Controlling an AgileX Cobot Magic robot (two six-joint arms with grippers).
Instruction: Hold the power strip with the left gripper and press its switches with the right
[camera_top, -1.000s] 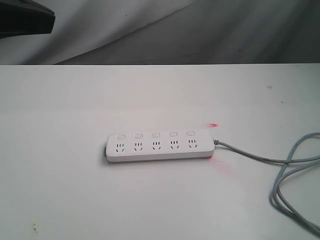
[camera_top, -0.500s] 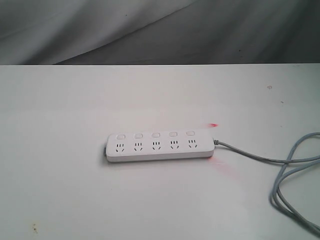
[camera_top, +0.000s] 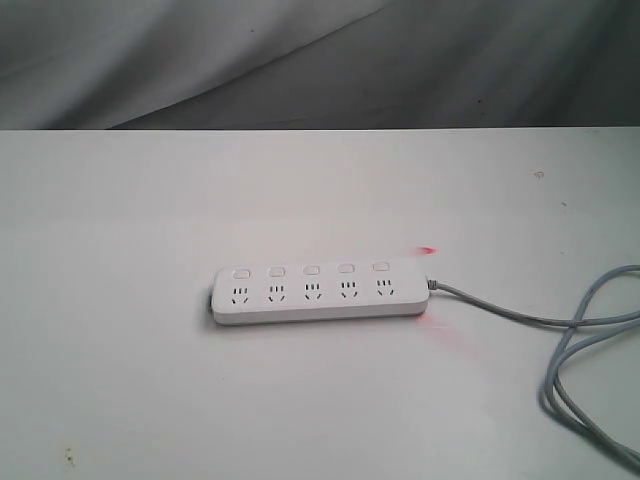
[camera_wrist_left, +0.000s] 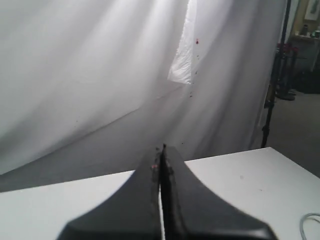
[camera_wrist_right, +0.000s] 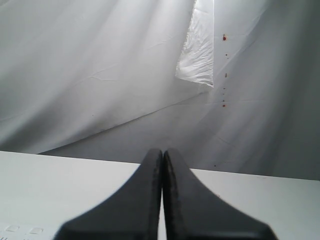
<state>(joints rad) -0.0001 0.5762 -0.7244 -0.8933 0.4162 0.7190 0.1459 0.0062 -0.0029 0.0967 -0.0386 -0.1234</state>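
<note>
White table (camera_top: 150, 200) in front of a grey cloth backdrop (camera_top: 300, 60) bears the power strip (camera_top: 318, 292), lying flat near its middle with the switches (camera_top: 311, 270) along its far edge and the grey cord (camera_top: 560, 325) trailing right. The left gripper (camera_wrist_left: 162, 150) and right gripper (camera_wrist_right: 162, 152) are both closed tight on nothing, raised above the table facing the cloth, apart from the strip.
</note>
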